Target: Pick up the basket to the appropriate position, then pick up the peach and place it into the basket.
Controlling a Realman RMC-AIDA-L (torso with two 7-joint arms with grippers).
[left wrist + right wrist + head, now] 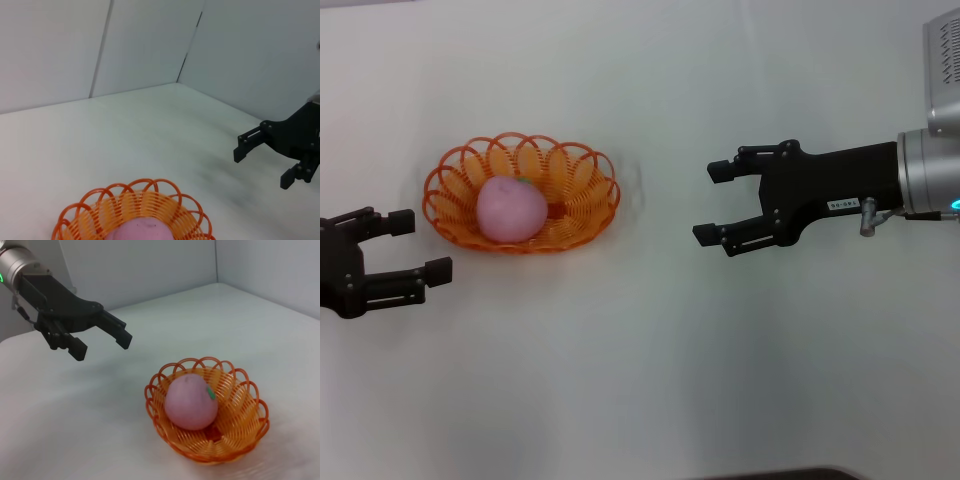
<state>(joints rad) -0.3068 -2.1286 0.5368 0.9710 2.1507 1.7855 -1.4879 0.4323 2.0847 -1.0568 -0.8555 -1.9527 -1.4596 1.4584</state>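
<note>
The orange basket (582, 188) rests on the white table at left of centre, and the pale-pink peach (509, 210) lies inside it toward its left half. The right wrist view shows the same basket (244, 415) holding the peach (190, 401), green stem mark on its right side. My left gripper (413, 246) is open and empty just left of the basket. My right gripper (711, 202) is open and empty, well to the basket's right, above the table. In the left wrist view I see the basket's rim (132, 195), a sliver of the peach (140, 231) and the right gripper (263, 164) farther off.
White table surface (650, 370) spreads all around. White walls (150, 45) close off the far side, with a corner seam. A dark edge (790, 473) shows at the table's near side.
</note>
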